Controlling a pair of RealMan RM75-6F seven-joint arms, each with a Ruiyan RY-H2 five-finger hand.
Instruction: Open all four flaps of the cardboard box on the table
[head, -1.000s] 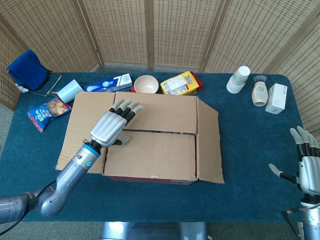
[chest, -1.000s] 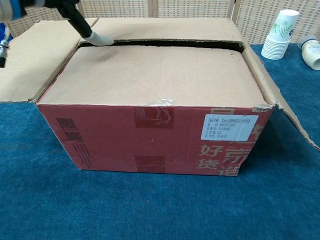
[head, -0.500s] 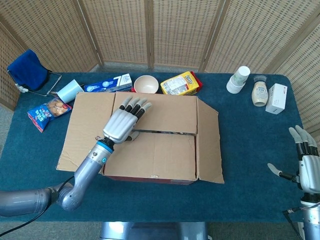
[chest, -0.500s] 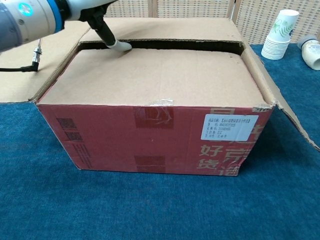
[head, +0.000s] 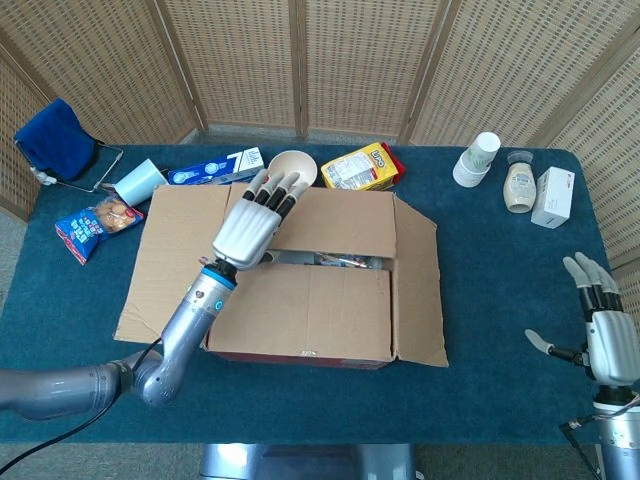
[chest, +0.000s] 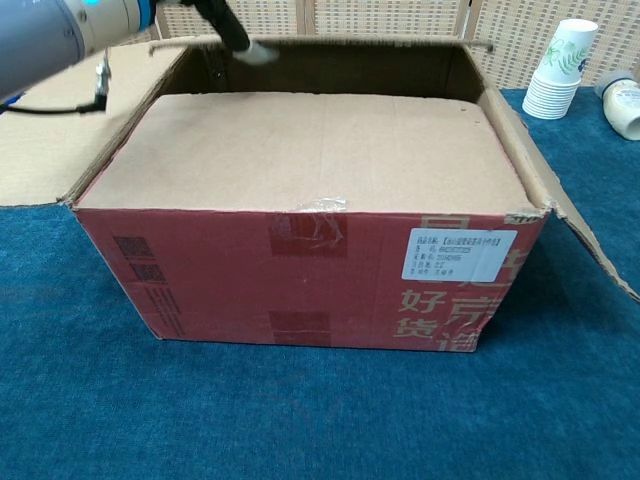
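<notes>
Cardboard box: tabletop centre, side flaps down, near flap closed.
Left hand: fingers spread, lifting far flap toward 12 o'clock.
Right hand: fingers spread, idle.
Risk: flap slips off fingers, drops shut.

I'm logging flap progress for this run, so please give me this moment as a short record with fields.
box: brown and red cardboard box on the blue-clothed table
far flap: lifted, left hand on it
near flap: lying flat over the top
left side flap: folded out
right side flap: folded out
right hand: off to the side, holding nothing, fingers apart
</notes>
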